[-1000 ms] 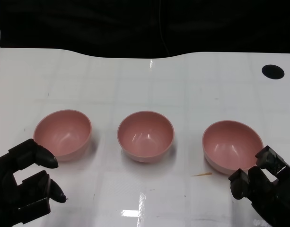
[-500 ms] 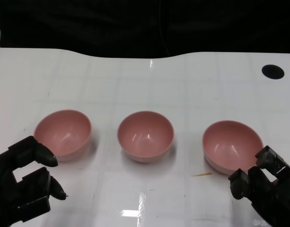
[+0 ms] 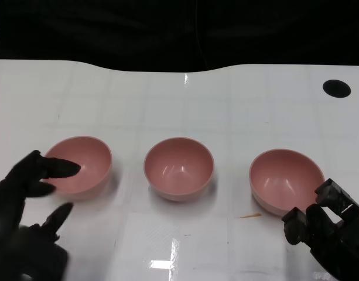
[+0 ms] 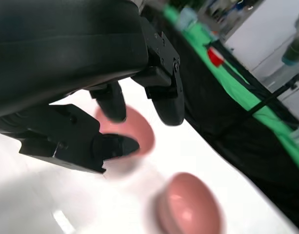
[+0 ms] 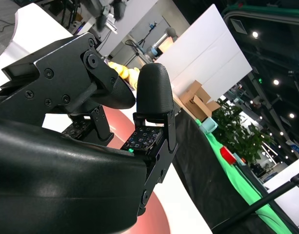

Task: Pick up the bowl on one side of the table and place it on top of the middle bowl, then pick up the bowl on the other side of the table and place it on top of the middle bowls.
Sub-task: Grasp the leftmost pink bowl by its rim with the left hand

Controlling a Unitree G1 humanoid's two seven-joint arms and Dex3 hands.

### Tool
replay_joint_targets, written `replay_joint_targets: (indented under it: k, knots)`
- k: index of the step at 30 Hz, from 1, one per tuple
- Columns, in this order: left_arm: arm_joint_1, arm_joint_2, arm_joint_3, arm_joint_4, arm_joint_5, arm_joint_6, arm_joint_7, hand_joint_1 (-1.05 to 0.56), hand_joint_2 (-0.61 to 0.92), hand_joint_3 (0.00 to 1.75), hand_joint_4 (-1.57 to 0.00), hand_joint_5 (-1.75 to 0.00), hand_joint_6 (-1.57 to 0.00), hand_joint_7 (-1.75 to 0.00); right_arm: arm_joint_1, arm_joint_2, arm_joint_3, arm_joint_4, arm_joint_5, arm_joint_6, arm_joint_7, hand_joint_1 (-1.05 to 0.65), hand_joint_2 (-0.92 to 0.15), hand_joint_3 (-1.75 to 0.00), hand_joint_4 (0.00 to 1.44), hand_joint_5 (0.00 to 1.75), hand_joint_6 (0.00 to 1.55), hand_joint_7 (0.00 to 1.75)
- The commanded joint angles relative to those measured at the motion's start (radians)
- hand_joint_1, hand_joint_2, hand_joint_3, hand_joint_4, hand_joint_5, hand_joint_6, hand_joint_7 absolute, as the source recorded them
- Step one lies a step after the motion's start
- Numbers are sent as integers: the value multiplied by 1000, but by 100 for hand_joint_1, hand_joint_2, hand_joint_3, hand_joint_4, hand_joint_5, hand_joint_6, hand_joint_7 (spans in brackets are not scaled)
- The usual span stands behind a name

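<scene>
The left robot hand [image 3: 27, 199], fingers spread, reaches over the left bowl [image 3: 82, 165].

3 pink bowls, all upright, empty, glossy inside, in a row across the white table [image 3: 179, 93], well apart. Left bowl [image 3: 81, 165]: near rim partly hidden behind the left hand's fingers [image 3: 57, 168]. Middle bowl [image 3: 179, 167]: free on all sides. Right bowl [image 3: 286, 180]: near edge just beside the right hand [image 3: 331, 231]; contact can't tell. None stacked yet.
</scene>
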State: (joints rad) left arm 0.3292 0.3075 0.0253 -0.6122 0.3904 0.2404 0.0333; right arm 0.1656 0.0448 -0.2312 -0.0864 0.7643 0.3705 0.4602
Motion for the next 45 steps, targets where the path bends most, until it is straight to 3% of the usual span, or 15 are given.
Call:
replay_joint_targets:
  k: [1,3,6,10,14,21,32,36,45]
  knots:
    - [2,113,-66,-45,366,-68,26,-53,63,1,-19,-53,-61,-16,1,-8,-6,-3,-3,-3,-13,-11,-51,-121,90,163,83,141]
    - [-12,132,-81,-53,483,-61,-3,-70,60,0,-22,-50,-63,-10,0,-11,-5,-1,-4,-8,-6,-12,-53,-120,89,163,82,141]
    - [-24,127,-86,-60,564,-49,-46,-80,61,1,-24,-46,-65,-6,-4,-14,-6,4,-2,-6,1,-13,-54,-119,87,166,80,143]
    - [-41,122,-78,-62,613,-49,-105,-81,61,1,-25,-43,-65,-4,-6,-13,-7,3,3,2,-5,-13,-54,-119,87,166,80,144]
    - [-89,141,-63,-57,654,-40,-215,-85,61,0,-39,-21,-66,-1,-6,-6,-6,-2,14,18,-16,-11,-52,-122,88,165,82,143]
    - [-153,148,-54,12,642,-72,-254,-83,64,1,-47,-11,-65,0,-10,-5,-4,3,19,21,-13,-14,-56,-115,89,161,82,143]
    - [-300,191,-92,285,539,-183,-256,-86,79,3,-46,-2,-58,0,-12,5,7,2,10,4,-23,-11,-53,-119,87,165,80,145]
    - [-380,196,-118,455,483,-257,-195,-82,79,1,-48,-2,-59,-1,-17,7,6,-1,3,10,-42,-10,-52,-121,88,165,81,145]
    - [-532,215,-191,747,459,-347,-115,-90,90,2,-50,-1,-57,0,-30,5,0,28,4,3,-26,-9,-51,-123,87,166,79,146]
